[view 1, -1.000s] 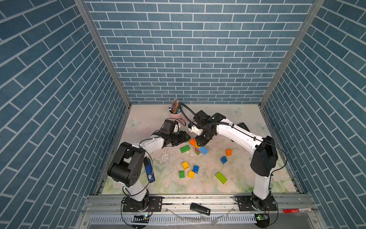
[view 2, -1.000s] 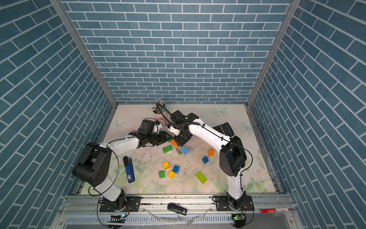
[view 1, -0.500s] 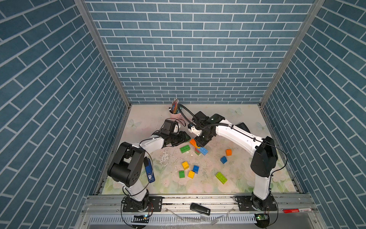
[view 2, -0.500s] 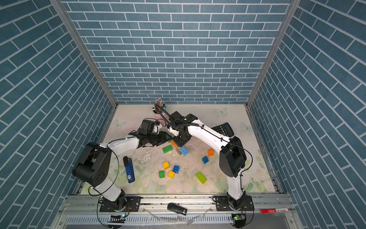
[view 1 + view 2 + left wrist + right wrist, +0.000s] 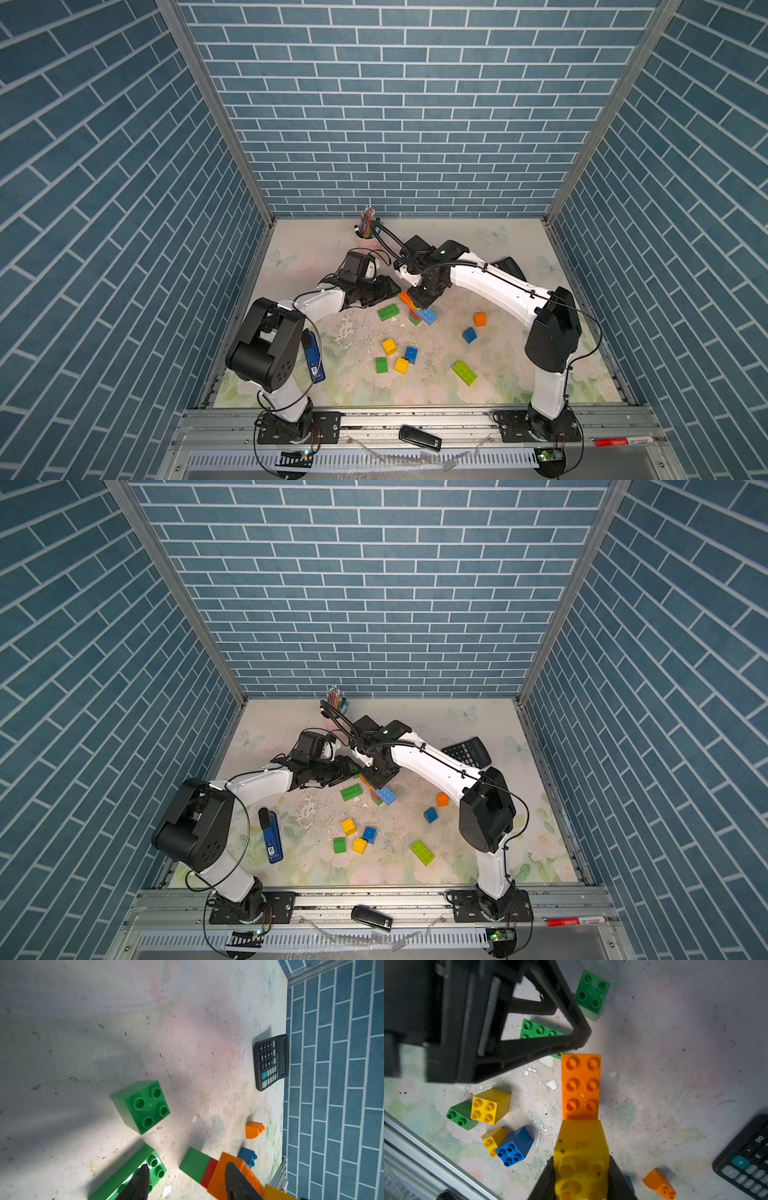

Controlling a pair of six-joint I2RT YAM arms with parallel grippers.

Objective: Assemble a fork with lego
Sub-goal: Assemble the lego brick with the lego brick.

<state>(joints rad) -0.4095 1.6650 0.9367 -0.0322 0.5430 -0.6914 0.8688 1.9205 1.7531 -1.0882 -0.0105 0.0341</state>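
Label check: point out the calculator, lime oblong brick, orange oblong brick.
calculator (image 5: 467, 751), in a top view, keypad.
lime oblong brick (image 5: 422, 852), in a top view, studs.
orange oblong brick (image 5: 580, 1086), right wrist view, studded top.

Back wall (image 5: 399, 104): blue brick pattern, pale joints, no window.
Side walls (image 5: 104, 187): same blue brick on both flanks.
Corner posts (image 5: 216, 112): bare grey metal where the walls meet.
Floor (image 5: 457, 235): pale sheet, faint flowers and butterflies, scuffed and flaking near the middle.
Front edge (image 5: 415, 419): grey metal rail, slotted strip (image 5: 374, 459) below.
Light: bright, even, soft shadows.
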